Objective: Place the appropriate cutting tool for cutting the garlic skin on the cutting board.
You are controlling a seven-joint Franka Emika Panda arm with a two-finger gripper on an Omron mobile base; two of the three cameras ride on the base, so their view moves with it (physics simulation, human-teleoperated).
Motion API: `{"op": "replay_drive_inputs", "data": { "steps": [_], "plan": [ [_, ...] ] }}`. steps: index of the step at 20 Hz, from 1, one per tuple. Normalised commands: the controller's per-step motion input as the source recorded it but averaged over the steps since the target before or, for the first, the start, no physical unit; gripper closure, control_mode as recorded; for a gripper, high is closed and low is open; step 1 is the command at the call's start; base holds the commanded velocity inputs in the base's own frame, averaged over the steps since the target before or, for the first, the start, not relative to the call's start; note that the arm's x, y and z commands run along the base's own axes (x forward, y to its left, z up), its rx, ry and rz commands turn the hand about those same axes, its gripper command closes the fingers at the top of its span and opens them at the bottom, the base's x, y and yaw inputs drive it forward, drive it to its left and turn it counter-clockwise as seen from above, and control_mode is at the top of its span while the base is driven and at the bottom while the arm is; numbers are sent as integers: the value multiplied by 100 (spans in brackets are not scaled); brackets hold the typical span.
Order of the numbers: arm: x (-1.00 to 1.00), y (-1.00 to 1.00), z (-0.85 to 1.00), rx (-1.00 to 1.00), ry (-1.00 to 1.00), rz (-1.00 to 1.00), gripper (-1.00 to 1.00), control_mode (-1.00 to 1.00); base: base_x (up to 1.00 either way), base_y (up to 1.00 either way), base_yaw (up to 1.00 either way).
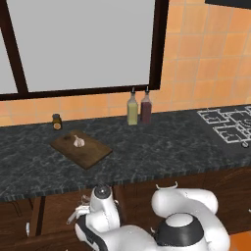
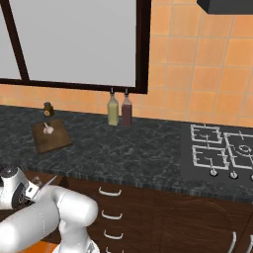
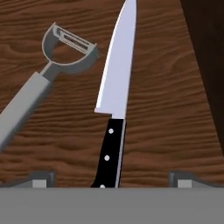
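Note:
The knife (image 3: 114, 87) lies on the wooden floor of a drawer, its black riveted handle toward me and its silver blade pointing away. My gripper (image 3: 112, 179) is open just above it, one fingertip on each side of the handle and not touching it. In the left base view the gripper (image 1: 79, 214) hangs below the counter's front edge. Up on the counter, the garlic (image 1: 78, 141) rests on the dark brown cutting board (image 1: 90, 153). The right base view shows the board (image 2: 55, 139) and the garlic (image 2: 48, 129) at far left.
A silver peeler (image 3: 52, 65) with a looped head lies left of the knife in the drawer. Two bottles (image 1: 138, 108) and a small jar (image 1: 57, 121) stand by the tiled wall. The stove (image 2: 222, 153) is at the right. Drawer handles (image 2: 109, 191) line the cabinet front.

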Motion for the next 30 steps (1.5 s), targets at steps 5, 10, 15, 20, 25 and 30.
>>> {"op": "replay_drive_inputs", "data": {
  "steps": [5,10,15,20,25,30],
  "plan": [
    [0,0,-76,0,0,0,100,-100,0,0,0],
    [4,0,-30,0,4,0,100,-100,0,0,0],
    [-32,0,96,-13,27,0,100,-100,0,0,0],
    [-55,2,100,-19,23,5,100,-100,0,0,0],
    [-96,34,84,-24,24,18,100,-100,0,0,0],
    [-94,33,83,-25,18,17,100,-100,0,0,0]
  ]
}}
